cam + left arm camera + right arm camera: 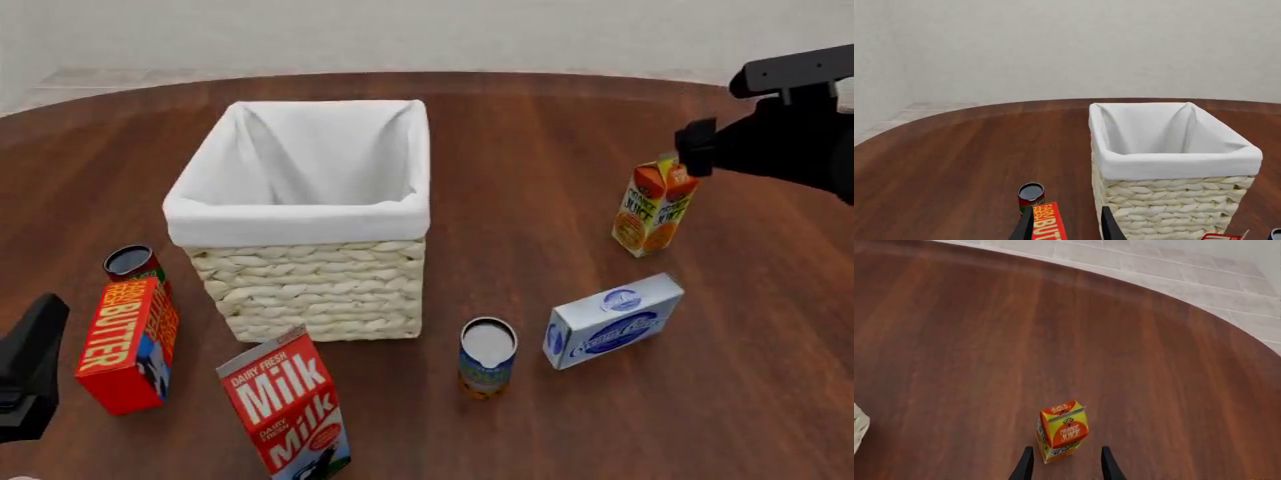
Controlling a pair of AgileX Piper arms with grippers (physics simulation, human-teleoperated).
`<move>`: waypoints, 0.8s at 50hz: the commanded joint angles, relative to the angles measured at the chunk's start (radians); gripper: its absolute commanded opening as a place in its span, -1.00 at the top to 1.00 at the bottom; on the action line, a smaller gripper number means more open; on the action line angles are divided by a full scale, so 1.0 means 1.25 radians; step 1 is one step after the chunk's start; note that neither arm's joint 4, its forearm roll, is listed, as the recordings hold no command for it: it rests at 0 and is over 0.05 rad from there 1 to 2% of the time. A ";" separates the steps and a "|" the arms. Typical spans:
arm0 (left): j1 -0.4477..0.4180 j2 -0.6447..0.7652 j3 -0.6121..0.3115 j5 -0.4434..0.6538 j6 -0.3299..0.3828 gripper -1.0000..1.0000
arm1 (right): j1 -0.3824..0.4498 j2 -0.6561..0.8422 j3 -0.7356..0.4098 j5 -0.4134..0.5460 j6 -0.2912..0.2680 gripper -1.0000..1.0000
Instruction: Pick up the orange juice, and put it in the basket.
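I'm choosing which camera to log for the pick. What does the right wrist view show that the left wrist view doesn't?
Only the right wrist view shows the orange juice, upright between the open fingers of the right gripper. Only the left wrist view shows the butter box, a dark can and the left gripper. Both show the brown table and pale floor beyond.

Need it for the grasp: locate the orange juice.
Front view, right side: the orange juice stands upright beyond the blue-and-white box, under the right gripper.
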 commanded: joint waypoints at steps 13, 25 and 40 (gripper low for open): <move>0.000 0.000 0.000 0.000 0.000 -1.00 | -0.008 0.077 -0.021 -0.027 0.001 -1.00; 0.000 0.000 0.000 0.000 0.000 -1.00 | -0.001 0.140 -0.055 -0.044 0.000 -1.00; 0.000 0.000 0.000 0.000 0.000 -1.00 | -0.009 0.182 -0.077 -0.052 -0.009 -1.00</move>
